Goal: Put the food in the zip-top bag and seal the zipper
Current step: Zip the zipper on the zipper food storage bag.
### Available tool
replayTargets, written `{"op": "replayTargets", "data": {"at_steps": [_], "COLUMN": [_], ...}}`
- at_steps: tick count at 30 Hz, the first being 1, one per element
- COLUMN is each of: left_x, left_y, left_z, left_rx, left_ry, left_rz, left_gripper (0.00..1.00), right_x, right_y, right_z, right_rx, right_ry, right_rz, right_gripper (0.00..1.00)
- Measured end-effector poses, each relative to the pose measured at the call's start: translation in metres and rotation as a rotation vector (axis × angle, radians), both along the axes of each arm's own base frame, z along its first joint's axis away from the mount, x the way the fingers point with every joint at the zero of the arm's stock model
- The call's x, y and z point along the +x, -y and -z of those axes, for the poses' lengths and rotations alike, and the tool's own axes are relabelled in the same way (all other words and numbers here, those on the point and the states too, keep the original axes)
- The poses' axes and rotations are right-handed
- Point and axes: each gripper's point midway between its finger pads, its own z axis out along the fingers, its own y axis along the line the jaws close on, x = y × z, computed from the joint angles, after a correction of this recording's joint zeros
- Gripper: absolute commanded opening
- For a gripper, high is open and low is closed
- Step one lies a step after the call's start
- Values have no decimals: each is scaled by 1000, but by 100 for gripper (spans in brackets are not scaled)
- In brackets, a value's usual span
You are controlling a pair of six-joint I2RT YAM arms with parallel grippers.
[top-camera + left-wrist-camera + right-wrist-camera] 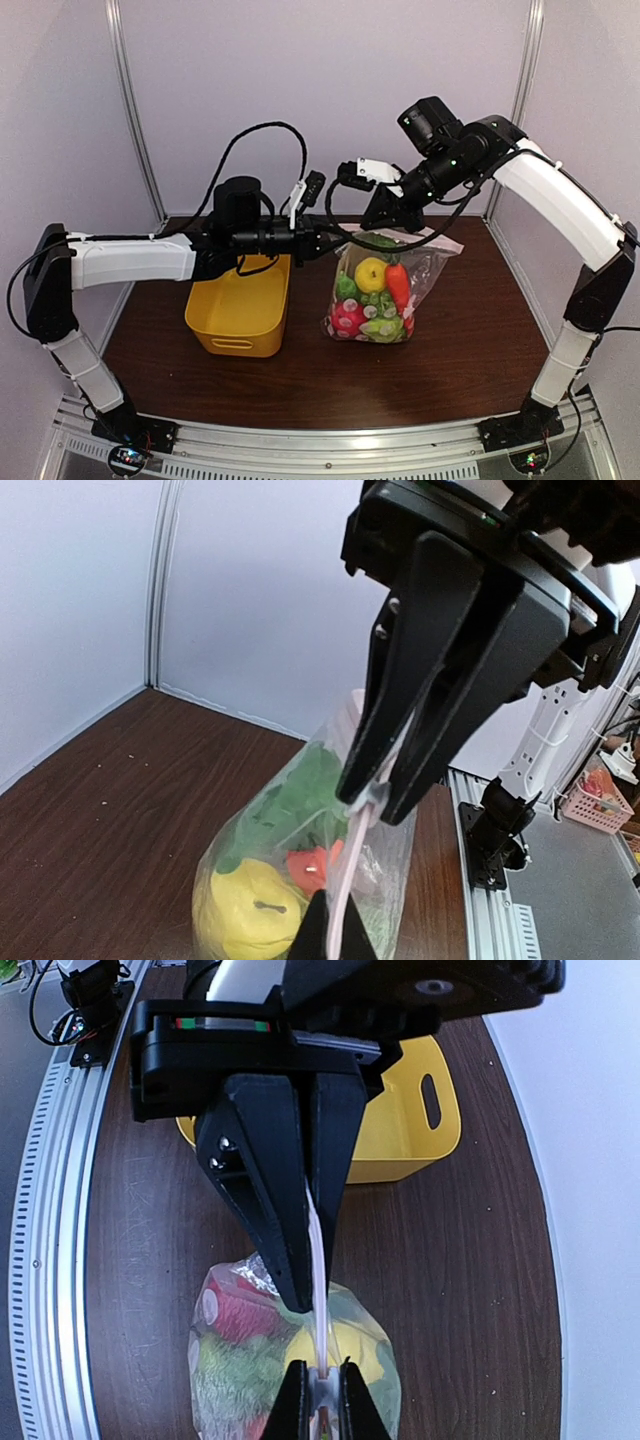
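Now you're sealing: left claw (328, 932) and right claw (318, 1396) both pinch the zipper (321, 1335) of the full bag (375, 292) right of the basket (240, 312); next, slide one claw along it.

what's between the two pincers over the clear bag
A short run of thin pale zip strip on the clear plastic bag, seen in both wrist views.

— Where does the zip-top bag (432, 262) stand?
— Upright on the counter (440, 370), just right of the yellow basket (240, 325).
— And inside?
— The food (380, 302): a lemon (371, 273), a carrot (398, 285), green pieces below.
— The arms?
— The left end effector (328, 243) and right end effector (388, 220) both meet its top edge.
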Motion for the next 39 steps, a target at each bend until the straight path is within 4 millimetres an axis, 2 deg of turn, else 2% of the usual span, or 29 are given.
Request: {"op": "replayTargets", "data": {"at_steps": [5,9,15,26,32,39], "left_x": [-1,0,9,12,12,13], "left_y": [-9,-20,-36,-39,-39,-40], "left_z": [-1,-4,3,6,7,8], "left_rx": [6,19,55,69,71,74], "left_ry": [18,42,52,59,57,54], "left_rz": [-38,-77,-134,-150,-150,-153], "left_gripper": [0,0,0,0,0,0], "right_x": [6,18,31,34,34,36], "right_y": [10,29,59,108,122,128], "right_z": [-1,-1,8,8,11,17], "right_rx": [-19,-28,-53,-77,-89,-106], "right_ry": [-3,-16,-43,-50,-54,-59], "right_rz": [13,51,111,208,240,254], "right_gripper": [0,0,0,0,0,0]}}
